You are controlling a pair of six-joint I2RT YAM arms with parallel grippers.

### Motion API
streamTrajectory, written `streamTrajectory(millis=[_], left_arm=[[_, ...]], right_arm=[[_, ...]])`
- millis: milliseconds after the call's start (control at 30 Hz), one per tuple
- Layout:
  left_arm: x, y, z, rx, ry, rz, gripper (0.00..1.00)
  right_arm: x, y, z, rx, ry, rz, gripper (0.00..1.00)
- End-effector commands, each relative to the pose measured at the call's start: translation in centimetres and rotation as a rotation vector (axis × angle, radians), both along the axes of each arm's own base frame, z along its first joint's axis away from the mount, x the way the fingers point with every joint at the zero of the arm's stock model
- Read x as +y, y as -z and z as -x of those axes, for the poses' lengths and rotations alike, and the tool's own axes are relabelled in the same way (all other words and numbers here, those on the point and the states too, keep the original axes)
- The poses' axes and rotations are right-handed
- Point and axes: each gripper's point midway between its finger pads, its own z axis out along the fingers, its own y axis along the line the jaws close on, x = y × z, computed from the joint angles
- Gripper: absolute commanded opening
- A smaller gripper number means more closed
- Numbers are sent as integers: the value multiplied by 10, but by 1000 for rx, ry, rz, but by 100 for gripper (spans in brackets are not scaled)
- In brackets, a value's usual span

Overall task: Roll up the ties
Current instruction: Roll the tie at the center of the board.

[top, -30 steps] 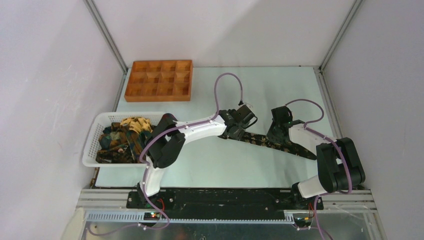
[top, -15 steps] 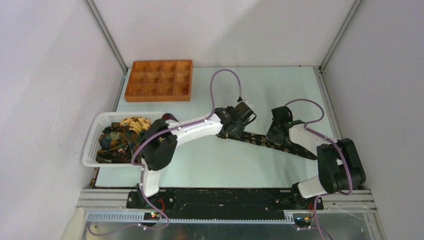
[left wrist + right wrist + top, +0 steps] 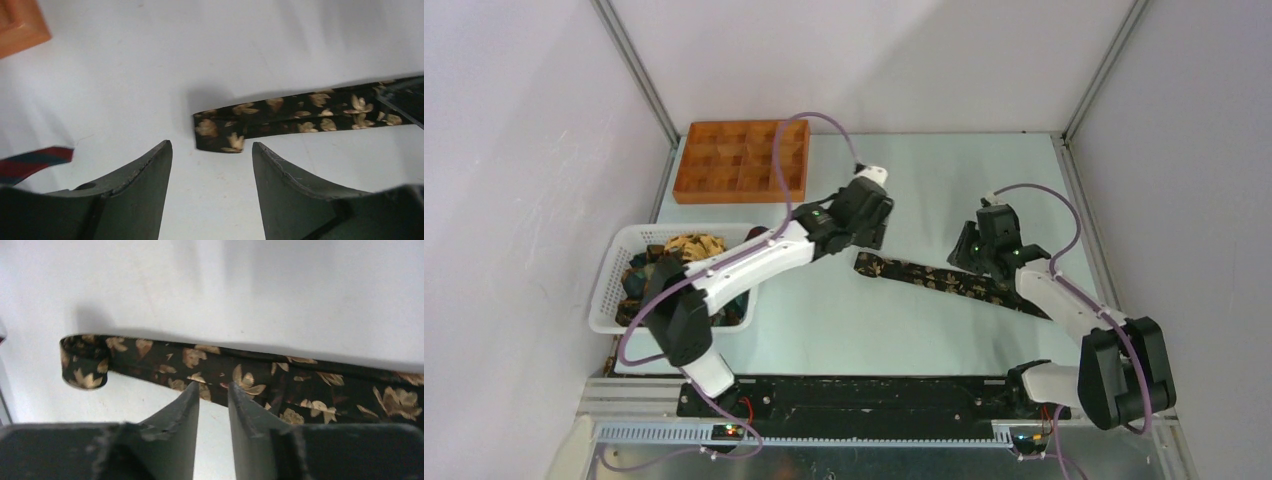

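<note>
One laid-out tie (image 3: 924, 277) is found stretched flat and nearly straight on the table (image 3: 924, 190), not yet rolled. Its blunt end appears folded back on itself, though a started roll cannot be confirmed from the wrist views.

The left gripper (image 3: 869, 238) is lifting away from that blunt end, above the cloth and not touching it. Its fingers (image 3: 145, 175) are spread wide with nothing between them. From its wrist view the end of the tie (image 3: 280, 117) is framed in the gap, but this arm is rising away from the end.

The right gripper (image 3: 971, 262) is set over the middle of the tie, at its edge. Its jaws are only narrowly apart and no fabric (image 3: 225, 367) is seen pinched between them. This placement is judged not to serve as a hold-down point, since the gripper is rising clear of the cloth.

The heaped ties (image 3: 664, 275) are kept in the white basket (image 3: 614, 270), well beyond the blunt end. The orange tray (image 3: 744, 160) lies past that same end, apart from the tie.
</note>
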Motion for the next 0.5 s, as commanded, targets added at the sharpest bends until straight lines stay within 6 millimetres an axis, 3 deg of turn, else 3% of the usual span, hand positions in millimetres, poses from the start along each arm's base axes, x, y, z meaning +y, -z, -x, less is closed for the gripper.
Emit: streamTrajectory(millis=[0, 100, 167, 333, 400, 433, 467], left_arm=[[43, -26, -15, -30, -154, 165, 66], [85, -25, -21, -42, -265, 248, 67], [104, -25, -21, -53, -320, 283, 67], [134, -24, -16, -75, -401, 321, 67], [149, -26, -15, -88, -446, 343, 67], [153, -21, -13, -81, -463, 348, 67], [161, -21, -12, -87, -483, 356, 67]], right_arm=[[39, -44, -15, -183, -254, -19, 35], [70, -64, -20, -242, -420, 7, 45], [96, -64, -17, -255, -579, 51, 51], [147, -56, -8, -288, -931, 193, 77], [161, -59, -16, -312, -1005, 219, 87], [167, -50, -17, -293, -1035, 226, 90], [173, -56, -23, -316, -1064, 243, 92]])
